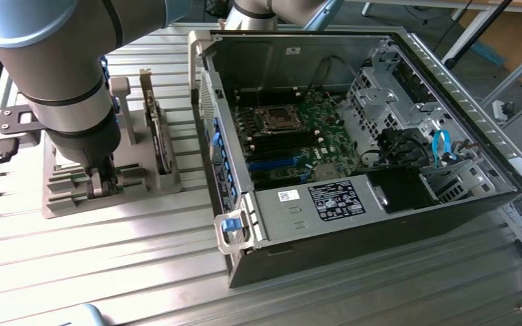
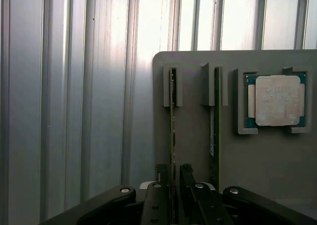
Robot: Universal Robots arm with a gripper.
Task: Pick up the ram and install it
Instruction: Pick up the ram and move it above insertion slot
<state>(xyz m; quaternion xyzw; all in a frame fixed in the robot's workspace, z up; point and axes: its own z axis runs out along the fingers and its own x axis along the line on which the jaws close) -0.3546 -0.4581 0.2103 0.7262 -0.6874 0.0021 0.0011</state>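
Observation:
The ram (image 2: pixel 172 126), a thin green stick, stands on edge in a slot of the grey holder (image 2: pixel 193 150). A second, similar stick (image 2: pixel 216 131) stands in the neighbouring slot. My gripper (image 2: pixel 173 173) is lowered onto the holder, one finger on each side of the first stick with a narrow gap showing on both sides, so it looks open. In the exterior view my gripper (image 1: pixel 100 185) sits down at the holder (image 1: pixel 71 200), at that view's left of the open computer case (image 1: pixel 242 224). The motherboard (image 1: pixel 320 139) lies exposed inside the case.
A square silver processor (image 2: pixel 275 100) rests in its own pocket on the holder. A larger expansion card (image 1: pixel 157 129) stands upright on the holder beside my arm. The ribbed metal table (image 1: pixel 107 272) stretches around. Drive cages and blue cables (image 1: pixel 440 146) fill the case's far side.

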